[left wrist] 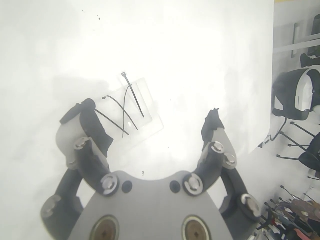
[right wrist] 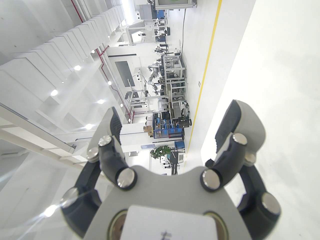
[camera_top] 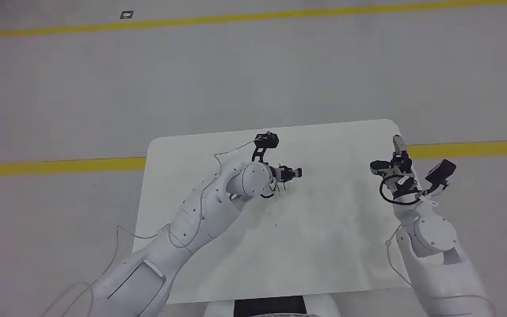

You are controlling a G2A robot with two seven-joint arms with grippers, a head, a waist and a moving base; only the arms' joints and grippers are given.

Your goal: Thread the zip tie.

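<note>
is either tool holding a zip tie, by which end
Nothing is held. The left tool is open near the zip ties on the clear tray; the right tool is open and empty.

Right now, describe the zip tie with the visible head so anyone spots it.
On the white table, a clear tray lies before the open left claw. Among the black ties on it, this zip tie is the straight one with a square head; the others bend and cross.
</note>
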